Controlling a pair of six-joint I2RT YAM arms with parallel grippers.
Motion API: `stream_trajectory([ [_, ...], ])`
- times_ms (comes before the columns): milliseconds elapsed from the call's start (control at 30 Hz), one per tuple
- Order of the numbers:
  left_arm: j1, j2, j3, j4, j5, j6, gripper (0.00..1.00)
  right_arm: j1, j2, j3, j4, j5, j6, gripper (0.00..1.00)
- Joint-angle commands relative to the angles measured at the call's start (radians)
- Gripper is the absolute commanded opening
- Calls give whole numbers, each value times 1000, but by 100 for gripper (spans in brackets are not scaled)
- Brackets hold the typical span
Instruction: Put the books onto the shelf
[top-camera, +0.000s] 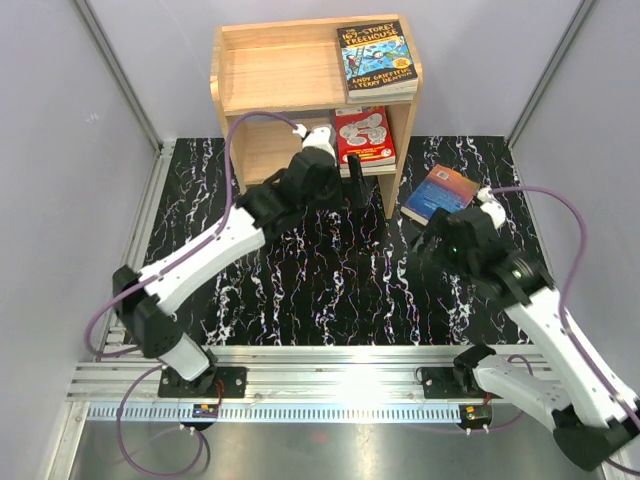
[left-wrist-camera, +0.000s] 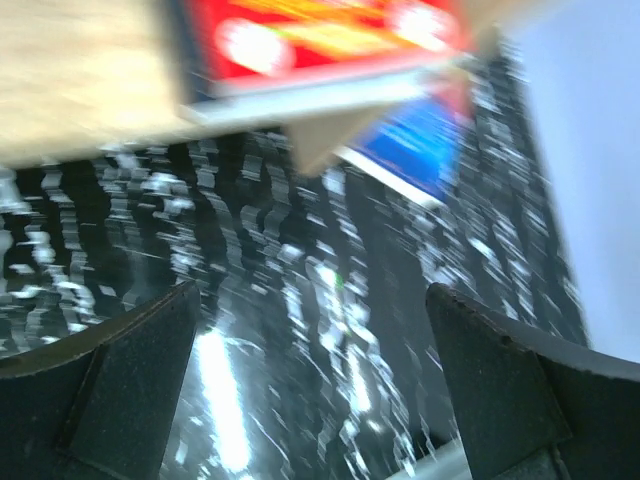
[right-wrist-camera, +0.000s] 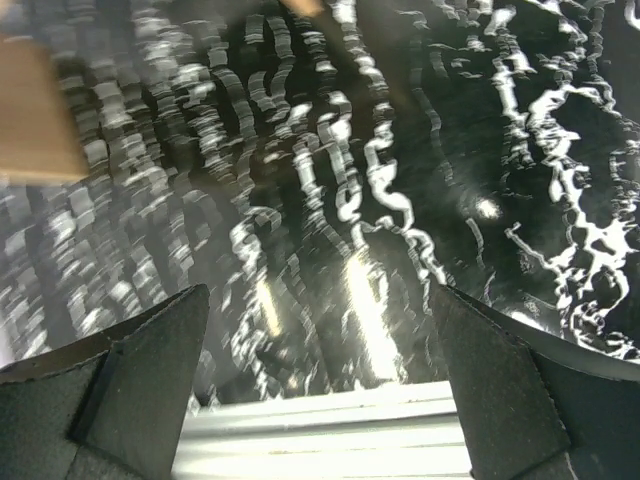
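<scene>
Item: one thick blue-and-orange paperback book, flat and askew on the black marbled counter right of the light wooden two-tier shelf; we log it just beyond the right arm's fingers, spread empty, the left arm's fingers likewise apart, farther off.

Blue book on top of the shelf: "STOREY TREEHOUSE" in big letters after a number starting "16", last digit unclear; lower down, "ANDY GRIFFITHS" and "TERRY DENTON". Red book on the lower tier: lettering too small to read. Blue-orange book beside the shelf: cover text illegible. Both wrist views blurred, nothing readable.
</scene>
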Motion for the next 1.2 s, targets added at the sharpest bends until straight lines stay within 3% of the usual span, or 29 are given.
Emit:
stream_trajectory([
  [0, -63, -116, -82, 132, -32, 60, 99, -77, 133, -4, 94, 45, -8, 100],
  [233, -83, -232, -396, 213, 25, 13, 99, -566, 394, -72, 363, -373, -123, 100],
  [367, -84, -295, -528, 239, 29, 5, 99, -605, 612, 2, 459, -465, -135, 100],
  [500, -84, -338, -603, 236, 31, 19, 99, -612, 773, 58, 502, -452, -138, 99],
  [1167, -86, -464, -783, 262, 60, 16, 99, -666, 1118, 298, 587, -424, -169, 96],
])
